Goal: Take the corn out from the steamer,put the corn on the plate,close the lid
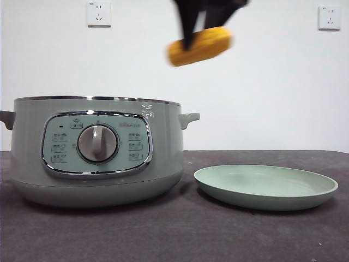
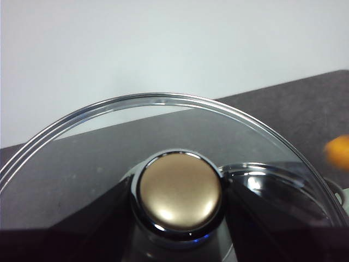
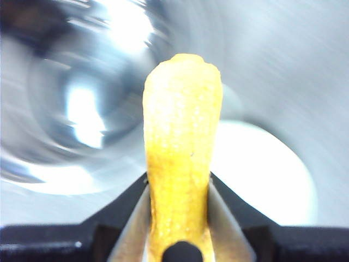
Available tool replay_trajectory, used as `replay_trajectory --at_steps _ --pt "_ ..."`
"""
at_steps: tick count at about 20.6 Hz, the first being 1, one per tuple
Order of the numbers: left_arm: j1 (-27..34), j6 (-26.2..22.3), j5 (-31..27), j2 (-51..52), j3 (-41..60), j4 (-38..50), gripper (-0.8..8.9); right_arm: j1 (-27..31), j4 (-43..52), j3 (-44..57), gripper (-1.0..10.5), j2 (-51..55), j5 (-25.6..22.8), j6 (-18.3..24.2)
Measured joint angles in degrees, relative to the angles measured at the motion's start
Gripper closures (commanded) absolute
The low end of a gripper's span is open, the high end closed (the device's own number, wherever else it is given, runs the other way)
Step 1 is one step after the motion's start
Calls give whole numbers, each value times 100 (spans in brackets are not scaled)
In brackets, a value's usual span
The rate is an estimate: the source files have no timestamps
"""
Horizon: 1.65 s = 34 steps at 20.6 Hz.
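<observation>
Front: right gripper [image 1: 203, 34] comes in at the top edge, black jaws clamped on the short orange-yellow corn cob [image 1: 200, 46]. Cob is in the air, tilted slightly, well above the table, over the gap between the pot's right handle and the plate. Large round sage-green steamer pot [image 1: 92, 153] with chrome rim and silver dial stands at left on the dark table [image 1: 180, 234], uncovered. Shallow pale-green plate [image 1: 265, 187] sits just right of it, bare. Two white wall sockets [image 1: 98, 14] on the wall behind.

Left wrist: domed glass lid [image 2: 98, 147] with chrome rim, held off the pot. Left gripper [image 2: 177, 218] has its dark jaws pressed against either side of the lid's round knob [image 2: 179, 190], which looks golden here. An orange blur of the cob shows at the frame edge.

Right wrist: jaws closed on the cob's sides, cob pointing away from the camera. Background blurred; shiny pot interior and a pale round patch, probably the plate.
</observation>
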<state>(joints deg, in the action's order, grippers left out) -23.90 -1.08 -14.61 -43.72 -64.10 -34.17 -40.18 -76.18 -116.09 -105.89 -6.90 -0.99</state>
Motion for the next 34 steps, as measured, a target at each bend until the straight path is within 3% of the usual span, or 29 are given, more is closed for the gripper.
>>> replay_trajectory --at_steps 4,8,20,25,27,31,34 --pt "-2 0 26 -262 0 258 822 481 -153 192 959 247 -232 -328" --pt "-2 0 188 -304 0 319 822 608 -31 1266 959 409 -260 -616" --pt "0 0 400 -304 0 354 822 503 4098 5099 959 927 -514 -981" --pt "-7 0 616 -304 0 354 822 614 4468 5469 943 927 -446 -997" --pt "-7 0 616 -304 0 350 822 778 4457 5477 926 927 -83 -997" --pt "-7 0 619 -304 0 337 822 1014 4415 5504 723 927 186 -994" --pt "-7 0 616 -308 0 337 822 1137 4406 5506 711 927 188 -973"
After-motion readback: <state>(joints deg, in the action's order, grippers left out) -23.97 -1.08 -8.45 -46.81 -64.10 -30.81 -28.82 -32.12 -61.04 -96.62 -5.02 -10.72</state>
